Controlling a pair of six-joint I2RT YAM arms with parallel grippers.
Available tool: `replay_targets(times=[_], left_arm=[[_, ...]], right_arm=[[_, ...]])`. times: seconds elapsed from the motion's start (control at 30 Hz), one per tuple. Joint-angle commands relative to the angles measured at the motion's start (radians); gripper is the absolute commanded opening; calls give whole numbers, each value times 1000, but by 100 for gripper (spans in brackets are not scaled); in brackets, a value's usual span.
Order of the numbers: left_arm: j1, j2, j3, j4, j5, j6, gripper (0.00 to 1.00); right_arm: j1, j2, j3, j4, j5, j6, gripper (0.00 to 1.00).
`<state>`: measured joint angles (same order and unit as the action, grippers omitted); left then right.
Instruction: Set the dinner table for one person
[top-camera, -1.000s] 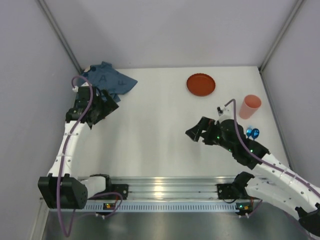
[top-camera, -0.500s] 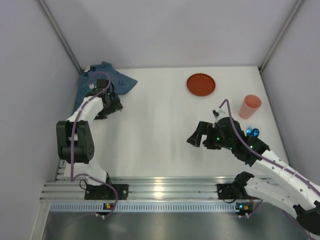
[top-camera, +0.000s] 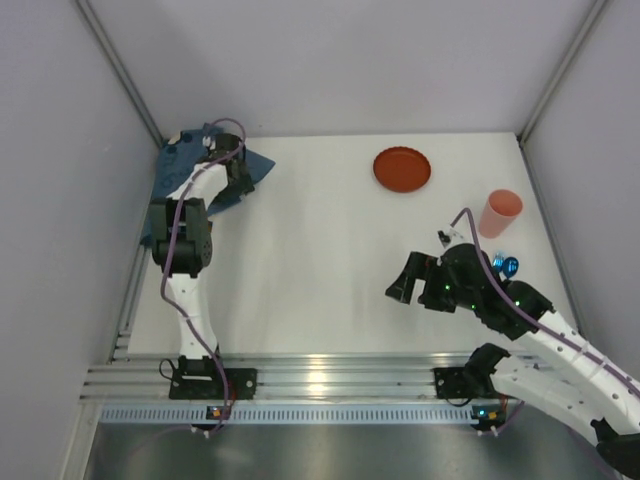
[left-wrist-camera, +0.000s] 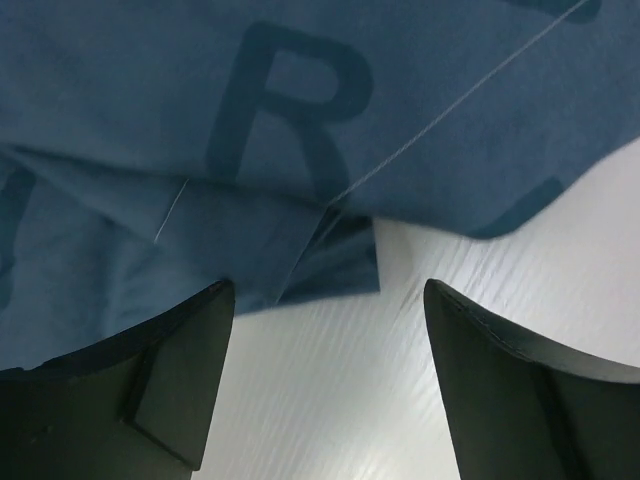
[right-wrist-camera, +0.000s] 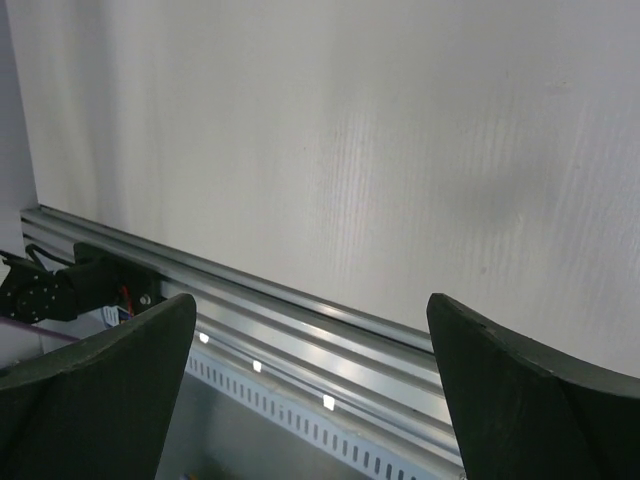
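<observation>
Top external, near to far: aluminium rail (top-camera: 330, 378) at the near edge, then the bench (top-camera: 310, 270), i.e. the dinner table, filling the view with its middle bare white. Right end effector (top-camera: 398, 291) hovers over the near-right part, jaws wide apart and nothing held. Right wrist view agrees: only bench surface and rail show between the fingers.

Just behind that arm, near the right edge, are two small shiny blue utensils (top-camera: 506, 265), too small to tell what type. Past it stands a pink cup (top-camera: 500, 212), upright. Red plate (top-camera: 402, 169) sits toward the far edge, right of centre, well apart from the cup.

Far-left corner: blue placemat (top-camera: 258, 166) with printed letters, crumpled and folded over itself. Left end effector (top-camera: 235, 172) is over its near edge. Left wrist view shows the jaws spread with a folded corner of the mat between the fingers, not clamped.

Status, my read: nothing is set yet. Mat is not spread; plate, cup and utensils are scattered along the far and right sides. Remaining: flatten mat at front centre, put plate on it, cup and utensils beside. We're at step one, mat pickup.
</observation>
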<state>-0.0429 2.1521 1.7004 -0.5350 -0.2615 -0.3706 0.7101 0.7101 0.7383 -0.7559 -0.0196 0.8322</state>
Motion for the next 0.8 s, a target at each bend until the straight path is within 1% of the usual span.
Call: replay_targets(times=[0.0, 0.03, 0.07, 0.1, 0.2, 0.23, 0.3, 0.4, 0.47, 0.53, 0.6, 0.77], left_arm=[[-29, 121, 158, -55, -91, 65, 81], [-35, 147, 226, -72, -122, 67, 81], [-35, 187, 244, -82, -133, 64, 79], [-35, 192, 255, -91, -134, 56, 77], [-35, 195, 239, -120, -145, 15, 69], [-35, 195, 229, -143, -159, 3, 67], [-35, 183, 184, -151, -176, -14, 67], [-34, 170, 137, -181, -196, -25, 61], [-34, 135, 113, -197, -196, -37, 62], [-32, 83, 35, -174, -190, -36, 63], [-31, 63, -1, -161, -189, -42, 63], [-17, 74, -67, -142, -167, -31, 56]], right_arm=[[-8, -24, -19, -37, 15, 47, 100], [-8, -23, -22, -43, 15, 56, 100], [-8, -23, -22, -48, 17, 58, 100], [-8, -23, -22, -51, 15, 62, 100], [-8, -26, -19, -63, 44, 76, 100], [-8, -27, -17, -69, 55, 84, 100], [-6, -35, -17, -71, 63, 90, 100], [-6, -49, -23, -72, 79, 97, 100], [-9, -55, -30, -74, 89, 100, 100], [-9, -58, -36, -74, 93, 105, 100], [-8, -60, -39, -77, 95, 105, 100], [-8, -70, -28, -100, 110, 104, 100]])
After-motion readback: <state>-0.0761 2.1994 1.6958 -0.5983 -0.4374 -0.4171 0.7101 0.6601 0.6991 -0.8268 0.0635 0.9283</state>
